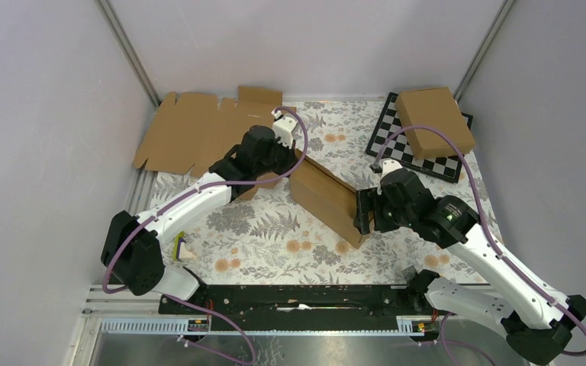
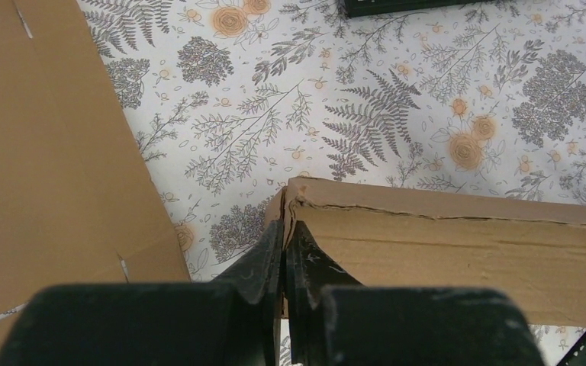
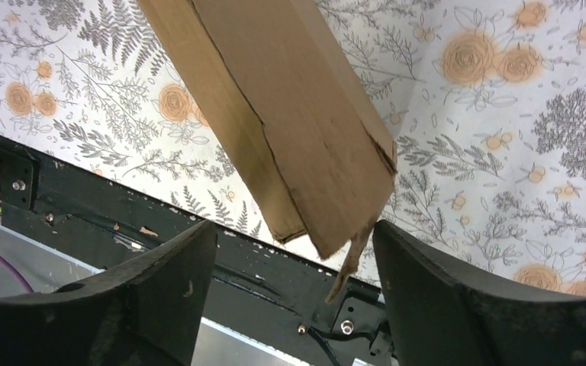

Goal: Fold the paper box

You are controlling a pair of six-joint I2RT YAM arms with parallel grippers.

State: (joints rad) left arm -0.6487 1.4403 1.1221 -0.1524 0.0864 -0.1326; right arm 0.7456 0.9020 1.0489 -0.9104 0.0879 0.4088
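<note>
Top view: box (image 1: 324, 197) is held mid-frame above the table (image 1: 275, 244), running diagonally between both arms. Only the left wrist view shows the left end effector (image 2: 283, 232) closed tight, pinching the box's end wall at a corner. Only the right wrist view shows the right end effector (image 3: 294, 232) wide open, with the box's frayed corner between the fingers, touching neither. Flat sheet (image 1: 191, 133) upper left. Chessboard (image 1: 442, 164) upper right, second box (image 1: 435, 120) on it. From above, the arms hide both box ends.
</note>
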